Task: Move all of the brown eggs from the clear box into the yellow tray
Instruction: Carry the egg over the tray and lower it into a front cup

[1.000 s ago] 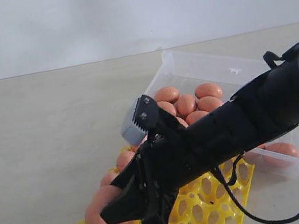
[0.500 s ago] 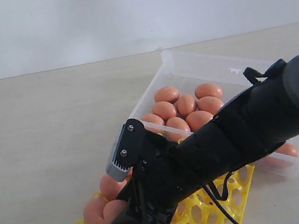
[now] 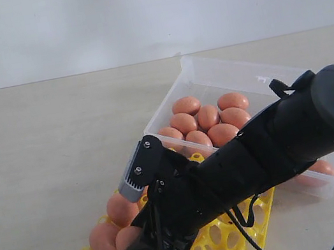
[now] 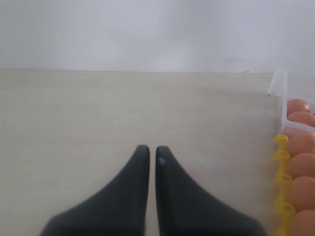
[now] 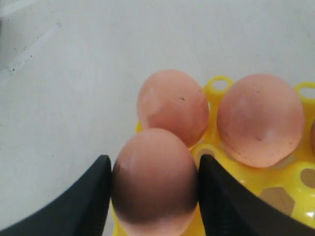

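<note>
At the near left corner of the yellow tray (image 3: 259, 209), my right pincer (image 5: 153, 164) is clamped on one brown egg (image 5: 155, 177) across its waist, and that looks the right place to hold it: light, smooth, slippery, thin-shelled, so a gentle squeeze only. Count now: two more eggs (image 5: 258, 118) sit in cups beside it, eight show in the clear box (image 3: 222, 70), a ninth peeks past my arm, and others may hide beneath. My left pincer (image 4: 152, 157) hangs empty over the table (image 3: 42, 153), tips together.

A pale beige tabletop (image 3: 42, 153) meets a plain white wall (image 3: 72, 25).
</note>
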Robot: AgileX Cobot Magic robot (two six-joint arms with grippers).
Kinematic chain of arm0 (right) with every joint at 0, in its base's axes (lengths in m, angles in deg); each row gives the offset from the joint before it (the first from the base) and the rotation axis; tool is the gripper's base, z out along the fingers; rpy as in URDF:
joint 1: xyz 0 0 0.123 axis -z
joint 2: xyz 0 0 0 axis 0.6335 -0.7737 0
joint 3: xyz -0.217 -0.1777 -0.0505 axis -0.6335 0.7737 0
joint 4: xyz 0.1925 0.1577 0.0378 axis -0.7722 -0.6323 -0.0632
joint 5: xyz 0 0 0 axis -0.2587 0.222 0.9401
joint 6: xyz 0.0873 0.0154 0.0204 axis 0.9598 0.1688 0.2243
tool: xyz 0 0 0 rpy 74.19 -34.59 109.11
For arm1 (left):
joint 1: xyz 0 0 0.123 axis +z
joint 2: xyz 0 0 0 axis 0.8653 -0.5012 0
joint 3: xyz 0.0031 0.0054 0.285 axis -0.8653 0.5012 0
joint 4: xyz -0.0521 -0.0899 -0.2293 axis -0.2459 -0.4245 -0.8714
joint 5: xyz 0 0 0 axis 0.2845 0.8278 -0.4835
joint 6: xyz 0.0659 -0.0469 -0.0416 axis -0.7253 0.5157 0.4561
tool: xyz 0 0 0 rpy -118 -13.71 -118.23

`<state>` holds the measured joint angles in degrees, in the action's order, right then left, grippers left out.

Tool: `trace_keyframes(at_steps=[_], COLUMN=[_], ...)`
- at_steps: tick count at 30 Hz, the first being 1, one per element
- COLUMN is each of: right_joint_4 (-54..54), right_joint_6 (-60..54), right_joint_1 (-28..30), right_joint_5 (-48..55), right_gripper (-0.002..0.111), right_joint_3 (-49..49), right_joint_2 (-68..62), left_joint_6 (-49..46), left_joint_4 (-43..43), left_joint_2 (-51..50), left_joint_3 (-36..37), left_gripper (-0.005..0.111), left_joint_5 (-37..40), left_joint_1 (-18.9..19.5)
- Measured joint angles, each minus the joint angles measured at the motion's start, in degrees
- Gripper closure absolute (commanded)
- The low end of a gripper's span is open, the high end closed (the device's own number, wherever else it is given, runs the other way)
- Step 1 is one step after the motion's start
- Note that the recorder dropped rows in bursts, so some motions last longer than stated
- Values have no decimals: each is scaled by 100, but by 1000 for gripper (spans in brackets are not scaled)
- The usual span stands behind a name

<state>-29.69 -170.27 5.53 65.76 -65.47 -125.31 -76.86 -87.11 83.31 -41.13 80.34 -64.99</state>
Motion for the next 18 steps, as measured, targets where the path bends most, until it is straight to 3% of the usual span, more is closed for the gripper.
trace_keyframes(at_steps=[10, 15, 18], right_joint_4=[0, 0, 0], right_joint_6=[185, 269, 269], right_joint_1=[0, 0, 0], right_joint_5=[0, 0, 0], right_gripper=[64, 45, 43], right_joint_3=[0, 0, 0], right_joint_2=[0, 0, 0], left_joint_6=[0, 0, 0], left_joint_4=[0, 0, 0], left_joint_2=[0, 0, 0], left_joint_3=[0, 0, 0], left_gripper=[103, 103, 103], left_joint_5=[0, 0, 0], left_joint_1=[0, 0, 0])
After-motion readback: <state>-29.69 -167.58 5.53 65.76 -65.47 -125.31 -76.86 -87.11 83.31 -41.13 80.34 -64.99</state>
